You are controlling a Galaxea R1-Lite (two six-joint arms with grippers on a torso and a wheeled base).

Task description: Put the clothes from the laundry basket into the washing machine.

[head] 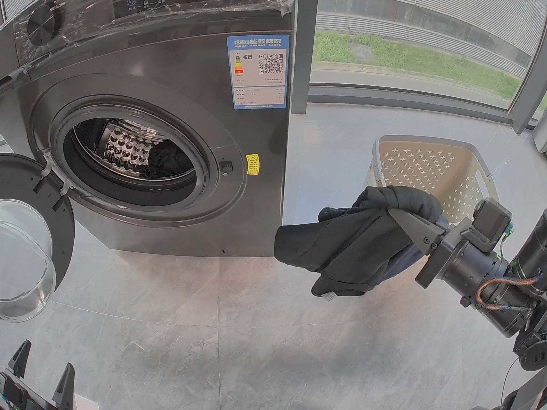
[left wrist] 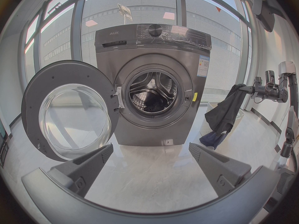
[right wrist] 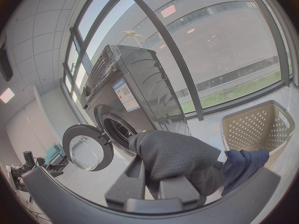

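Note:
My right gripper [head: 407,220] is shut on a bundle of dark clothes [head: 353,240], a black garment with a navy piece [right wrist: 244,165] hanging under it. The bundle hangs in the air in front of the beige laundry basket [head: 439,169], to the right of the washing machine [head: 171,86]. The machine's round door [head: 31,246] stands swung open at the left, and some dark clothing [head: 168,160] lies inside the drum. My left gripper [left wrist: 152,168] is open and holds nothing, low at the front left [head: 43,371], facing the machine's opening [left wrist: 152,92].
Grey tiled floor [head: 228,326] lies free between the machine and me. A window wall with a dark post [head: 305,41] runs behind the basket. The open door juts out toward my left arm.

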